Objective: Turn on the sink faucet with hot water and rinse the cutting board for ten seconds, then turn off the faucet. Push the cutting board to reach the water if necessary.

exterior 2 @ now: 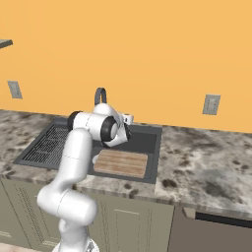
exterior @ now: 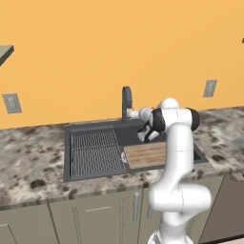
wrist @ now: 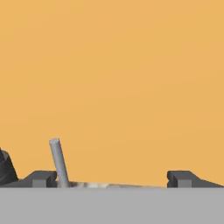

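The dark grey sink faucet (exterior: 126, 101) stands with its arched spout behind the sink (exterior: 76, 129), and no water stream shows. My gripper (exterior: 131, 114) is right beside the faucet's base, pointing at the wall. In the hand view the gripper (wrist: 111, 179) is open, its fingertips (wrist: 41, 178) far apart. The slim grey lever handle (wrist: 57, 161) rises just inside the left tip, touching neither clearly. The light-brown cutting board (exterior: 145, 155) lies flat in the right part of the basin, also seen as the cutting board (exterior 2: 121, 163) below my arm.
A ridged dark grey drying rack (exterior: 94, 152) fills the basin's left half. Speckled granite counter (exterior 2: 206, 157) runs on both sides. The orange wall (exterior: 71, 57) is close behind the faucet, with outlets (exterior: 209, 88) on it.
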You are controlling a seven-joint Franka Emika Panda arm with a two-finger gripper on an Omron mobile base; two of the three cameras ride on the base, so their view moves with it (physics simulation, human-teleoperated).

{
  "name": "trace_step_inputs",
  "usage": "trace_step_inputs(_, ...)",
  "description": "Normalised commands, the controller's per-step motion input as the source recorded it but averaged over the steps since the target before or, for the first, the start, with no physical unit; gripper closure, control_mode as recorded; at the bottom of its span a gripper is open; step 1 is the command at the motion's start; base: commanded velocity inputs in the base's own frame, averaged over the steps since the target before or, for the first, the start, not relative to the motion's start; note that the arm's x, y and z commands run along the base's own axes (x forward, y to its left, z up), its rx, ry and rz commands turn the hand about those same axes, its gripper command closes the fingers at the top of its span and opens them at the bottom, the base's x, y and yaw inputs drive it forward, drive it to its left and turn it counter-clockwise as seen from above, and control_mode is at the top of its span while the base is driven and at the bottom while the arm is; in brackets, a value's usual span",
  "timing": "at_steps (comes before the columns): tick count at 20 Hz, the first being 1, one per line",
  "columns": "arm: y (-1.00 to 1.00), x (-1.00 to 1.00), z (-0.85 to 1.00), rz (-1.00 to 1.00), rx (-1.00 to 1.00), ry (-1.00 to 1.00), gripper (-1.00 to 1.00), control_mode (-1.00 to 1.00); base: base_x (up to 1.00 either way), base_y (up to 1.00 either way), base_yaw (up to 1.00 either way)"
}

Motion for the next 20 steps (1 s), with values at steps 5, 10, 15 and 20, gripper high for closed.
trace_step_inputs(5, 0.00, 0.12, 0.00, 0.01, 0.00, 0.00, -1.00, -1.00, 0.00, 0.00, 0.00)
trace_step_inputs(10, 0.00, 0.07, 0.00, 0.00, 0.00, 0.00, -1.00, -1.00, 0.00, 0.00, 0.00)
trace_step_inputs(15, 0.00, 0.07, 0.00, 0.00, 0.00, 0.00, -1.00, -1.00, 0.00, 0.00, 0.00)
trace_step_inputs(20, 0.00, 0.02, 0.00, 0.00, 0.00, 0.00, -1.00, -1.00, 0.00, 0.00, 0.00)
